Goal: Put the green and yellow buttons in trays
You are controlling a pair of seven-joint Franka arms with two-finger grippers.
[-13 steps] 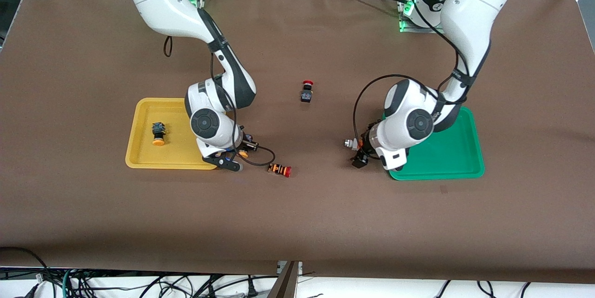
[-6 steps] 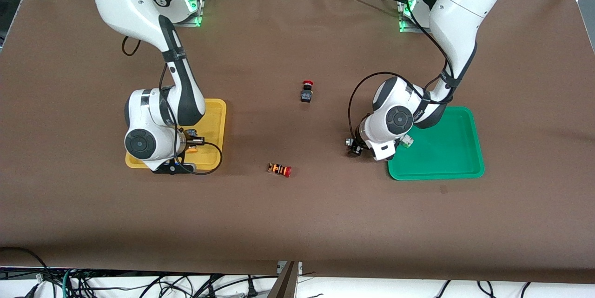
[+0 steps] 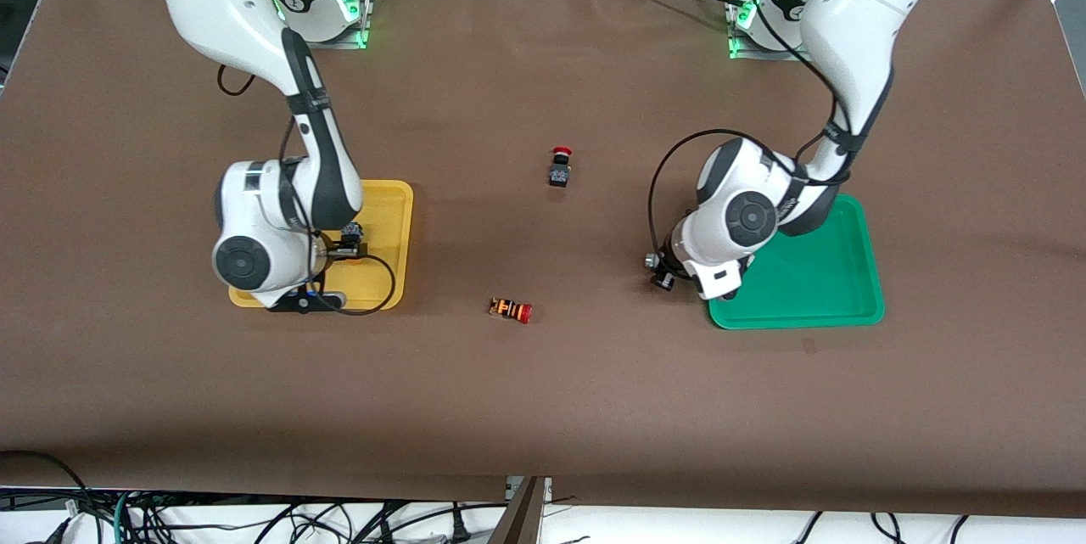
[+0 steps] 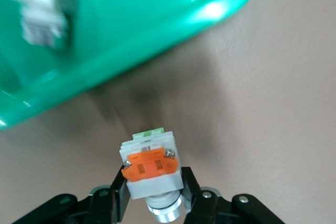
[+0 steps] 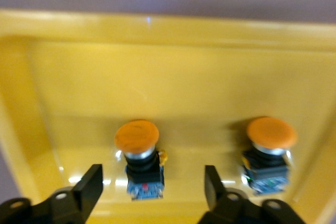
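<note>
Left tool [image 4: 153,183] clamped on grey-white switch [image 4: 151,166], over bench [image 3: 543,408] beside green tray [image 3: 797,322], mid-height in front frame | carry fully past the rim before releasing | right tool [image 5: 152,182] fingers apart over yellow tray [image 5: 157,30], both yellow-capped switches [image 5: 137,136] inside

bright even overhead light, glare on the green tray [image 4: 157,35], wrist views perhaps motion-blurred.
</note>
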